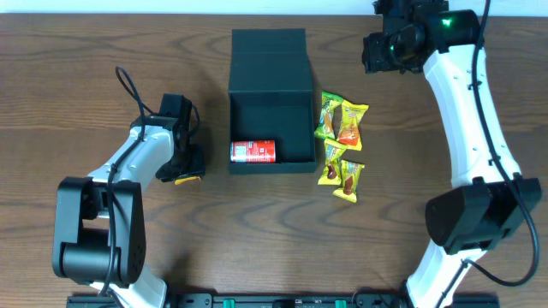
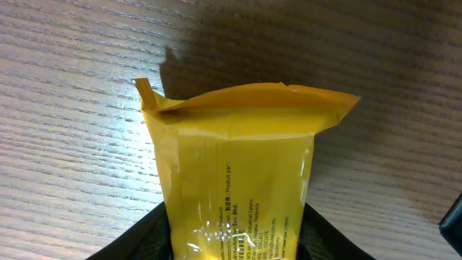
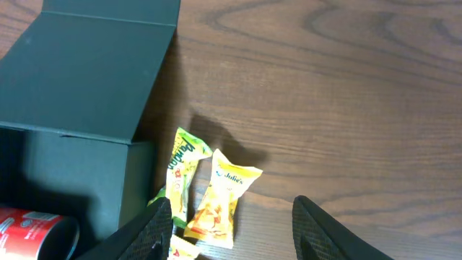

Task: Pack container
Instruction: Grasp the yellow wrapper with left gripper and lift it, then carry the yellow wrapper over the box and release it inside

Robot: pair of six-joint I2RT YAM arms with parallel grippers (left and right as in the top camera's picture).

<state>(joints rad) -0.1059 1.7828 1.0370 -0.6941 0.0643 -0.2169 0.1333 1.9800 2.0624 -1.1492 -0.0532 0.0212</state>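
Note:
The dark teal container [image 1: 270, 90] stands open at mid-table, its flap lid lying back, with a red can [image 1: 253, 151] in its front left corner. My left gripper [image 1: 187, 174] is left of the container, low over the table, shut on a yellow snack packet [image 2: 238, 173]. Several yellow and green snack packets [image 1: 341, 145] lie right of the container. My right gripper [image 3: 234, 231] is open and empty, high above those packets [image 3: 216, 195], near the table's far right. The container [image 3: 79, 79] and can [image 3: 32, 231] show in the right wrist view.
The dark wood table [image 1: 103, 51] has bare wood left of the container and along the front. The right arm's white links [image 1: 467, 111] run down the right side, and its base sits at the front right.

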